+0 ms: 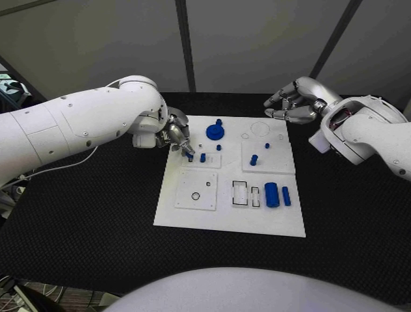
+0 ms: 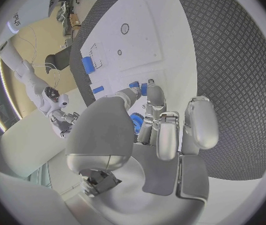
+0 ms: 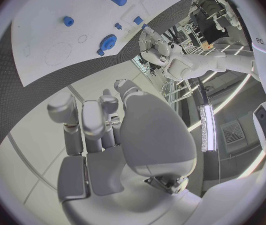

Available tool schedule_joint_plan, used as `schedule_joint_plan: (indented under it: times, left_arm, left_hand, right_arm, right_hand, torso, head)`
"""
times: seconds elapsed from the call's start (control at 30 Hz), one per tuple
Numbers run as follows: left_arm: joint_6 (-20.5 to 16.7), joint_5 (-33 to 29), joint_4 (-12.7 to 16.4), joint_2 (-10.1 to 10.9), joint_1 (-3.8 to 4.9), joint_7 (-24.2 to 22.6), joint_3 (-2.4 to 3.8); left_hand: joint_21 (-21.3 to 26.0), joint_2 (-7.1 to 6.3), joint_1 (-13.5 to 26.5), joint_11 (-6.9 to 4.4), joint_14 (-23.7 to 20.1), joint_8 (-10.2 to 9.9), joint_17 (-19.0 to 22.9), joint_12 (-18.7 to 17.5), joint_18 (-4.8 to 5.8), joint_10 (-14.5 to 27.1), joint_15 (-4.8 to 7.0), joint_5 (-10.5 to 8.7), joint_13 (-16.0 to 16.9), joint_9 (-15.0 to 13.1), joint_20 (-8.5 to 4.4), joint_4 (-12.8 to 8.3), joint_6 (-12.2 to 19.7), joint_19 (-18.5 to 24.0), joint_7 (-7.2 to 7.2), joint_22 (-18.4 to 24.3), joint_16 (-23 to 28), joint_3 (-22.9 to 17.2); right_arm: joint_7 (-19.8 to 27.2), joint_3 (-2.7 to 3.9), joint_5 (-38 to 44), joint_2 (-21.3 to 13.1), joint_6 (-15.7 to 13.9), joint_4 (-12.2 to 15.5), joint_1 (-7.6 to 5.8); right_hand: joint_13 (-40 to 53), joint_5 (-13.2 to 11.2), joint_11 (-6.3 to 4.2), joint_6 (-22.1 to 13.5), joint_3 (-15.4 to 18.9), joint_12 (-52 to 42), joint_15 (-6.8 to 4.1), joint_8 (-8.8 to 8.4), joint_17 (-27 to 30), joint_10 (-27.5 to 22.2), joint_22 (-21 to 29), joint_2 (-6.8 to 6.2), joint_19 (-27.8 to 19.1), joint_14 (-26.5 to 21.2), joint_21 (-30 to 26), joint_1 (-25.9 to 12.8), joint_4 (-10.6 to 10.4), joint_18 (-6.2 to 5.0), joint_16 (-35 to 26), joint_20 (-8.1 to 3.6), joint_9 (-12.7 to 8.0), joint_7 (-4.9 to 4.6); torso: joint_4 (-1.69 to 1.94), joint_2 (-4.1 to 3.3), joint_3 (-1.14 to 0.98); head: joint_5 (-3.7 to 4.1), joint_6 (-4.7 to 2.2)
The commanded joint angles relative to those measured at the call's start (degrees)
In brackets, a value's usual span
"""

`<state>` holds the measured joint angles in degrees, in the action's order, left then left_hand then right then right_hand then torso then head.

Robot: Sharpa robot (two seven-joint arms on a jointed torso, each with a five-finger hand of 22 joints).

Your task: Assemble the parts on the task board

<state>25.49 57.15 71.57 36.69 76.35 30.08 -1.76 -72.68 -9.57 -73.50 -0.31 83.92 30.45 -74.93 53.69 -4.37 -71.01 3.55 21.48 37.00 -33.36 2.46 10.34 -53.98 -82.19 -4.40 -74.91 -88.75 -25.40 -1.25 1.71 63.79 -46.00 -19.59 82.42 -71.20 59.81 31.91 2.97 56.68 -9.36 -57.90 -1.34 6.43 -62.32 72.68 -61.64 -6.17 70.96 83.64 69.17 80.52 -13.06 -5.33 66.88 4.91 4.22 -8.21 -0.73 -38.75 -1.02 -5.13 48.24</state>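
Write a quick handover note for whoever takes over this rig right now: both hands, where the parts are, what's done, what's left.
Left hand: fingers down at a small blue peg on the task board, far left; whether it grips is unclear.
Right hand: fingers curled in on nothing, raised beyond the board's far right corner.
Parts: blue gear far middle, large blue cylinder at right, small pegs between.
Done: cannot tell.
Left: cylinder still lies loose.

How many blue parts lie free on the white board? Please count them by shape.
Gear: 1
Lying cylinders: 2
Small pegs: 5
Total: 8, not counting a blue bit at the left hand.
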Motion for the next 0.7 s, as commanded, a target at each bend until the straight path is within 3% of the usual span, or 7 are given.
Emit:
schedule_joint_plan:
  times: [0.03,0.37,0.7]
  left_arm:
    - [-0.06,4.02,-0.08,-0.56,0.18,0.71,-0.14]
    - [-0.49,6.67,-0.35,-2.00,0.19,0.81,-1.12]
    - [0.09,8.83,-0.84,-2.42,0.19,0.85,-1.38]
  left_hand:
    - [-0.29,-0.24,0.51,-0.02,5.64,0.33,-13.64,0.20,0.33,-0.38,0.15,0.32,0.05,-0.05,0.15,-12.09,-0.44,-0.45,0.00,-4.02,-0.32,-12.02]
    - [-0.50,-0.28,0.59,-0.05,5.62,0.33,-13.58,0.25,0.38,-0.49,0.18,0.54,0.14,-0.14,0.12,-12.15,-0.49,-0.56,0.03,-4.18,-0.28,-12.07]
    - [-0.52,-0.29,0.59,-0.05,5.63,0.33,-13.62,0.26,0.38,-0.50,0.19,0.57,0.16,-0.15,0.11,-12.17,-0.50,-0.57,0.03,-4.19,-0.31,-12.07]
  right_arm:
    - [0.17,0.03,-0.01,0.02,-0.54,0.22,-0.09]
    - [0.21,0.04,-0.01,0.06,-0.63,0.35,-0.09]
    - [0.26,0.04,-0.01,0.15,-0.66,0.31,-0.09]
  right_hand:
    - [0.01,0.38,-0.07,0.31,-0.22,-0.18,-0.04,-0.28,-0.06,0.01,-0.09,-0.06,0.32,1.11,-0.13,-0.53,0.03,-1.04,-0.10,0.07,-0.04,0.00]
    - [0.01,0.38,-0.07,0.31,-0.22,-0.18,-0.04,-0.28,-0.06,0.01,-0.09,-0.06,0.32,1.11,-0.13,-0.53,0.03,-1.04,-0.10,0.07,-0.04,0.00]
    - [-0.05,0.41,-0.08,0.29,-0.27,-0.12,-0.05,-0.29,-0.05,-0.04,-0.04,-0.08,0.29,1.11,-0.17,-0.51,0.03,-1.05,-0.12,0.07,-0.04,0.01]
  torso:
    - [-0.08,-0.06,0.01]
    - [-0.07,-0.10,0.03]
    - [-0.04,-0.07,0.03]
  head:
    - [-0.08,0.02]
    - [-0.07,0.04]
    - [-0.07,0.19]
